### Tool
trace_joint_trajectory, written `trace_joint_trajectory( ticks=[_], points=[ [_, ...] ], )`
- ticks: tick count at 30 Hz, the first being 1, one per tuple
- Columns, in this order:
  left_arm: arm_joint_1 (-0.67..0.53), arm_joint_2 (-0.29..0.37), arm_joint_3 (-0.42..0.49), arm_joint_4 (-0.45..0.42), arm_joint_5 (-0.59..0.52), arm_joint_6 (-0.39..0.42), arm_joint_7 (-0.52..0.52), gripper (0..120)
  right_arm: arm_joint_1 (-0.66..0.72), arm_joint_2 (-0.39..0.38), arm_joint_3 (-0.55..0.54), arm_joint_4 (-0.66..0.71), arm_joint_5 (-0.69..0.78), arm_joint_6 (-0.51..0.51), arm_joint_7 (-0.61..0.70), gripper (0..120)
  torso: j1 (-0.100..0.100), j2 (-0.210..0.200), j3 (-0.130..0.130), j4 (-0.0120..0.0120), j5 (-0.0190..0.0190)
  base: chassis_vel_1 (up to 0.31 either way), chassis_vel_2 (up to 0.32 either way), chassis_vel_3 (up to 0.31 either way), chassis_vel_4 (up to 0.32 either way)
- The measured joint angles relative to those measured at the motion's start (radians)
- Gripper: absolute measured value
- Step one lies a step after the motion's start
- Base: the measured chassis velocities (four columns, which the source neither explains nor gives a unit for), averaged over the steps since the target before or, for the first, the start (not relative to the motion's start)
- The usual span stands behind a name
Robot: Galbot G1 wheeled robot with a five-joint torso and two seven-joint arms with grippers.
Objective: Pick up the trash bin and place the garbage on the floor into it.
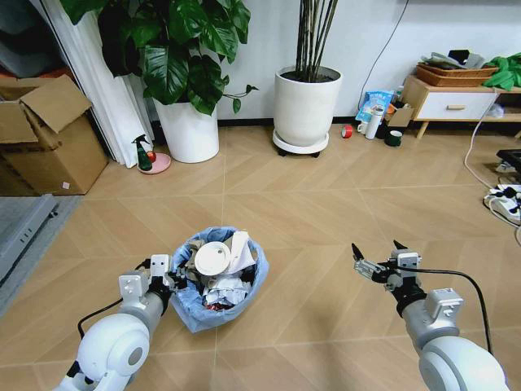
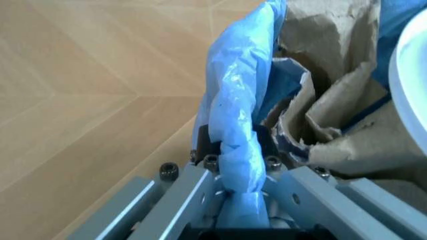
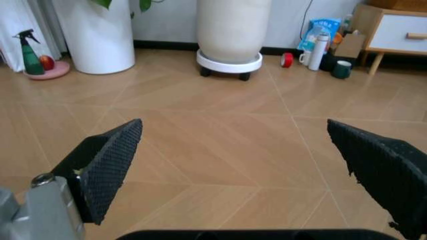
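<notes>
The trash bin (image 1: 220, 281) sits on the wooden floor (image 1: 309, 212) in front of the robot, a bit to its left, and it's stuffed with the garbage (image 1: 221, 273): crumpled paper and a white round lid (image 1: 214, 260) on top. The left gripper (image 1: 172, 279) is clamped on the bin's rim, fingers pinching the blue bag (image 2: 233, 125). The right gripper (image 1: 376, 257) hangs over bare floor off to the right, fingers spread wide, holding nothing.
</notes>
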Motion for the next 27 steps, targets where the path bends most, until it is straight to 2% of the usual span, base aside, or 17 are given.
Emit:
trace_joint_trajectory(
  ticks=[9, 11, 12, 15, 18, 25, 27],
  points=[
    [0.011, -0.016, -0.007, 0.013, -0.016, 0.002, -0.052, 0, 0.002, 0.007, 0.005, -0.006, -0.003, 0.009, -0.009, 100, 0.001, 0.000, 0.000, -0.0002, 0.0000, -0.014, 0.016, 0.017, -0.016],
    [0.011, -0.024, -0.015, 0.034, -0.038, 0.005, -0.118, 0, 0.002, 0.017, 0.004, -0.010, -0.010, 0.020, -0.012, 100, 0.000, 0.000, 0.000, -0.0002, 0.0001, 0.000, 0.000, 0.000, 0.000],
    [0.011, -0.024, -0.015, 0.034, -0.038, 0.005, -0.118, 0, 0.002, 0.017, 0.004, -0.010, -0.010, 0.020, -0.012, 100, 0.000, 0.000, 0.000, -0.0002, 0.0001, 0.000, 0.000, 0.000, 0.000],
    [-0.002, -0.033, -0.023, 0.081, -0.068, 0.014, -0.219, 0, 0.001, 0.019, 0.005, -0.011, -0.012, 0.028, -0.017, 100, 0.000, 0.000, 0.000, -0.0001, 0.0002, 0.000, 0.000, 0.000, 0.000],
    [-0.019, -0.039, -0.023, 0.115, -0.088, 0.014, -0.262, 0, 0.000, 0.019, 0.009, -0.012, -0.013, 0.033, -0.019, 100, 0.000, 0.000, 0.000, 0.0001, -0.0003, 0.000, 0.000, 0.000, 0.000],
    [-0.068, -0.049, -0.008, 0.172, -0.116, -0.004, -0.287, 0, -0.004, 0.020, 0.014, -0.014, -0.014, 0.041, -0.022, 100, 0.000, 0.000, 0.000, -0.0001, 0.0000, 0.000, 0.000, 0.000, 0.000],
    [-0.116, -0.058, 0.012, 0.213, -0.151, -0.015, -0.326, 0, -0.008, 0.021, 0.018, -0.015, -0.014, 0.049, -0.023, 100, 0.000, 0.000, 0.000, -0.0003, 0.0001, 0.000, 0.000, 0.000, 0.000]
  ],
)
